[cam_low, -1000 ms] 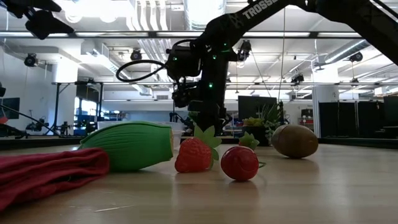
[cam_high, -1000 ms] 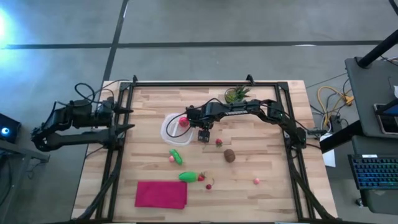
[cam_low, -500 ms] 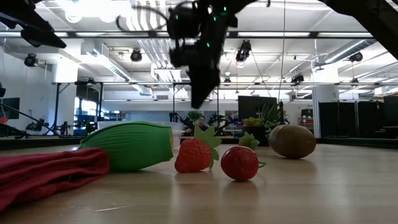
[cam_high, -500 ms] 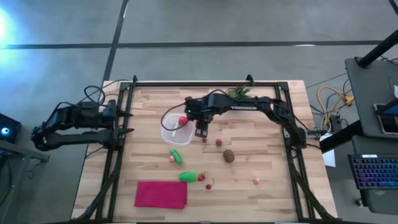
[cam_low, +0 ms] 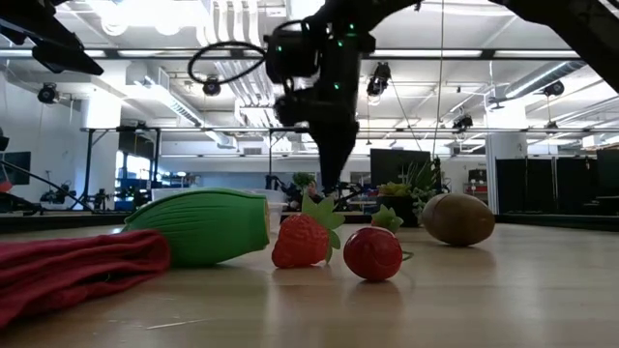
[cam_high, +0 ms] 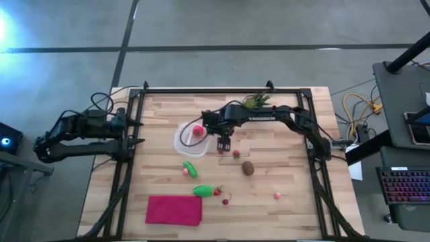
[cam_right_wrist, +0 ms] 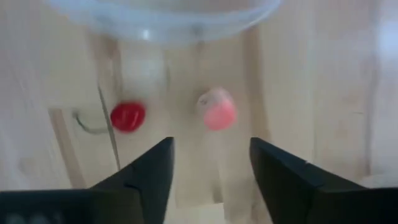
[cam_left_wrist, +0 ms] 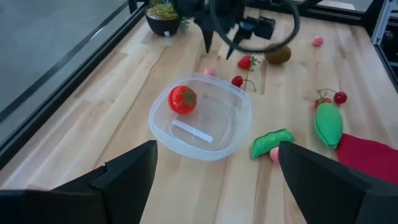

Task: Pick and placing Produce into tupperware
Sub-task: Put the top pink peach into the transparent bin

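Note:
The clear tupperware [cam_high: 181, 144] sits left of the table's middle with a red ball [cam_left_wrist: 182, 99] inside. My right gripper [cam_high: 224, 142] hangs open just right of it, pointing down, above a pink berry [cam_right_wrist: 216, 111] and a red cherry [cam_right_wrist: 128, 116] that lie on the wood. A strawberry [cam_high: 236, 154], a brown kiwi [cam_high: 248, 168], a green pod [cam_high: 191, 169], a second green piece [cam_high: 203, 191] and a pink berry [cam_high: 276, 195] also lie on the table. My left gripper [cam_left_wrist: 214, 180] waits open at the table's left edge.
A spiky potted plant [cam_high: 255, 102] stands at the far edge behind the right arm. A magenta cloth [cam_high: 174, 210] lies flat near the front left. Another strawberry and a cherry lie beside the second green piece. Black frame rails [cam_high: 127, 168] run along the table's sides.
My right gripper has risen from just above the table beside the tupperware and drifted slightly toward the table's right edge, still pointing down. My left arm's wrist has tipped a little at the left edge. The red ball and the tupperware have stayed put.

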